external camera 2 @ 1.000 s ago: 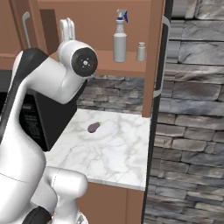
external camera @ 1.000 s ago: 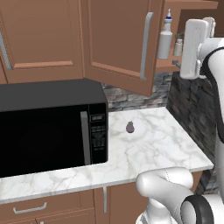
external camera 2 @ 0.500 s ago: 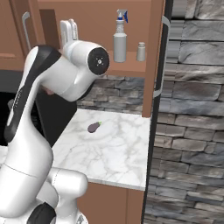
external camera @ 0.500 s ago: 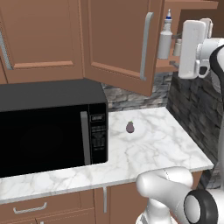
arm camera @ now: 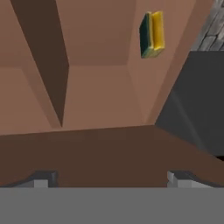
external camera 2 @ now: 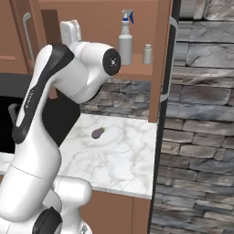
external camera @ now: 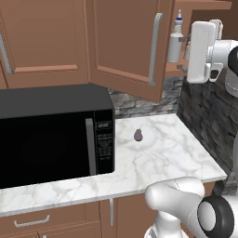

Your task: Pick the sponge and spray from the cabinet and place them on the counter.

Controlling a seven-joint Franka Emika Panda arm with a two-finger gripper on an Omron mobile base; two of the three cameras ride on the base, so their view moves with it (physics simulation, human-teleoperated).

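Since a second ago my arm has swung toward the open cabinet [external camera: 125, 46], so I judge I am lining up on the first item. Ahead of my wide-open, empty gripper [arm camera: 112, 178] the sponge [arm camera: 152, 34] lies on the wooden shelf. The spray [external camera 2: 125, 37] stands further along that shelf, near a small white shaker [external camera 2: 147, 54]. Below, the counter [external camera: 186, 158] carries a purple eggplant [external camera: 138, 135] and a black microwave [external camera: 51, 135]. The cabinet's open door hangs near my reach.

The spray [external camera: 175, 41] stands on the shelf of the open cabinet [external camera: 125, 46], above the counter [external camera: 162, 151] and microwave [external camera: 53, 132].
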